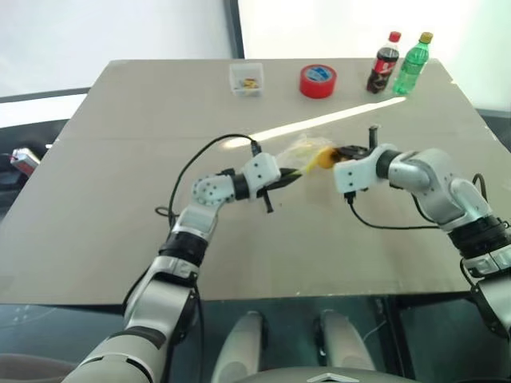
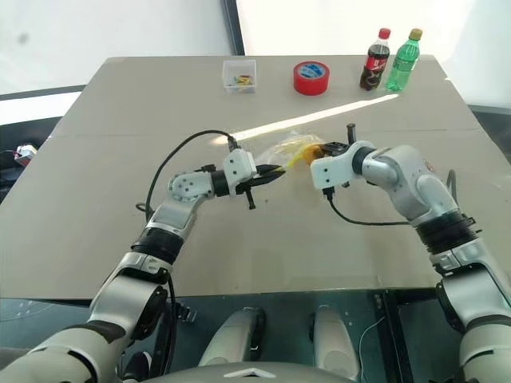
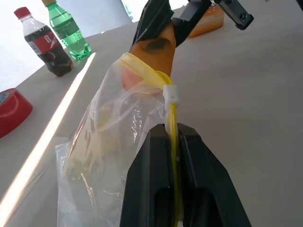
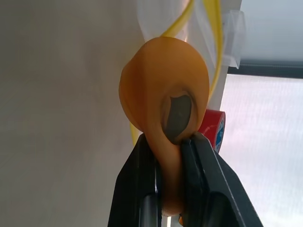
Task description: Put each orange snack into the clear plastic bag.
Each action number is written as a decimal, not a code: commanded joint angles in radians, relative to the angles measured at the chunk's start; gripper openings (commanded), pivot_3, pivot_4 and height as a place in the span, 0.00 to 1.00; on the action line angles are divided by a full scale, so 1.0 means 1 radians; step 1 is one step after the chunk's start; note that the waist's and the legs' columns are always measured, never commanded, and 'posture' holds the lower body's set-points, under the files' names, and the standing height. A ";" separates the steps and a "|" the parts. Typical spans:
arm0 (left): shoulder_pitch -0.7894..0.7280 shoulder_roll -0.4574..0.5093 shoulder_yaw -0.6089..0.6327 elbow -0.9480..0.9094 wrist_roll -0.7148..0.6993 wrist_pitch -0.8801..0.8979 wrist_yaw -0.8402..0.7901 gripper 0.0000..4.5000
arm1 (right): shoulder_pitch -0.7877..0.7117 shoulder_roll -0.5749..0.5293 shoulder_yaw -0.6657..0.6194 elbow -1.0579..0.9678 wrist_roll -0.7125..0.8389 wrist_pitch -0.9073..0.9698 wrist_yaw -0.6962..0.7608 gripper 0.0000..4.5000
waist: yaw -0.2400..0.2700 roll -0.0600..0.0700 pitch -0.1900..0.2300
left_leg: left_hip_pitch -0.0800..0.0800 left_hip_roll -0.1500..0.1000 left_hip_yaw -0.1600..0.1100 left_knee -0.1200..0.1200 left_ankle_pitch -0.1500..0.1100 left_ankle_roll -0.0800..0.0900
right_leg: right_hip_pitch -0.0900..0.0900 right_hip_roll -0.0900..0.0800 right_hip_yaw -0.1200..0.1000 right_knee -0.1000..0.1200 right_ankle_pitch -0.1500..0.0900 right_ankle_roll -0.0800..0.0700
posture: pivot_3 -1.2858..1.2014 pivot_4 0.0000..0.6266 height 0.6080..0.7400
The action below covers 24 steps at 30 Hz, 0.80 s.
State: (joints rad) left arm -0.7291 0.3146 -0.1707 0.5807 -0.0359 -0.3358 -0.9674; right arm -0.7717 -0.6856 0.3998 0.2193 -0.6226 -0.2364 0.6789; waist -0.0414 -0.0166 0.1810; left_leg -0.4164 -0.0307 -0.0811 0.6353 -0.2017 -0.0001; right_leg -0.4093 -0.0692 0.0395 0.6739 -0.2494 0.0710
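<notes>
One orange snack [image 4: 163,106] is clamped in my right hand [image 1: 345,153] at the mouth of the clear plastic bag [image 3: 113,142], held above the table [image 1: 120,223]; my left hand [image 3: 173,142] pinches its yellow seal. Insertion step: next, push deeper, then release.

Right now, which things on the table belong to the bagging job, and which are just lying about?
In the job:
orange snack, pinched in the right gripper at the bag's mouth
clear plastic bag, its yellow seal strip clamped by the left gripper

Lying about:
red tape roll
small clear box
cola bottle
green bottle
</notes>
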 commanded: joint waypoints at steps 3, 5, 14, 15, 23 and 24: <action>-0.004 -0.007 -0.010 -0.018 0.002 -0.013 -0.003 0.00 | -0.057 0.038 -0.020 -0.003 -0.016 0.025 -0.028 0.03 | -0.002 0.000 0.000 | 0.000 0.000 0.000 0.000 0.000 0.000 | 0.000 0.000 0.000 0.000 0.000 0.000 | 0.52 0.24 1.00; 0.005 -0.004 -0.012 -0.027 -0.002 -0.005 -0.011 0.00 | -0.071 0.044 -0.033 0.021 -0.036 0.059 -0.051 0.03 | 0.000 0.000 0.000 | 0.000 0.000 0.000 0.000 0.000 0.000 | 0.000 0.000 0.000 0.001 0.000 0.000 | 0.52 0.24 1.00; 0.023 0.007 -0.017 -0.043 -0.008 0.005 -0.023 0.00 | -0.075 0.062 -0.042 -0.009 -0.011 0.085 -0.067 0.03 | 0.000 0.000 0.000 | 0.000 0.000 0.000 0.000 0.000 0.000 | 0.000 0.000 0.000 0.000 0.000 0.000 | 0.52 0.24 1.00; 0.020 0.005 -0.018 -0.039 -0.007 0.005 -0.023 0.00 | -0.068 0.073 -0.033 -0.023 -0.005 0.078 -0.061 0.03 | -0.002 0.000 0.000 | 0.000 0.000 0.000 0.000 0.000 0.000 | 0.000 0.000 0.000 0.000 0.000 0.000 | 0.52 0.24 1.00; -0.003 -0.015 -0.009 -0.027 -0.024 0.007 -0.018 0.00 | -0.041 0.101 -0.015 -0.034 0.008 0.040 -0.042 0.03 | 0.002 0.000 0.000 | 0.000 0.000 0.000 0.000 0.000 0.000 | 0.000 0.000 0.000 0.001 0.000 0.000 | 0.52 0.24 1.00; -0.001 -0.021 -0.006 -0.038 -0.037 0.014 -0.022 0.00 | -0.047 0.094 -0.016 -0.008 -0.001 0.036 -0.052 0.03 | 0.002 0.000 0.000 | 0.000 0.000 0.000 0.000 0.000 0.000 | 0.000 0.000 0.000 0.001 0.000 0.000 | 0.52 0.24 1.00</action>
State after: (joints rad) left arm -0.7075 0.3050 -0.1956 0.5739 -0.0421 -0.3275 -0.9871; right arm -0.8029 -0.5783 0.3995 0.2116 -0.6218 -0.1857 0.6439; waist -0.0389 -0.0166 0.1810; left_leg -0.4165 -0.0309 -0.0814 0.6355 -0.2016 -0.0001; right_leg -0.4094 -0.0693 0.0395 0.6746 -0.2494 0.0710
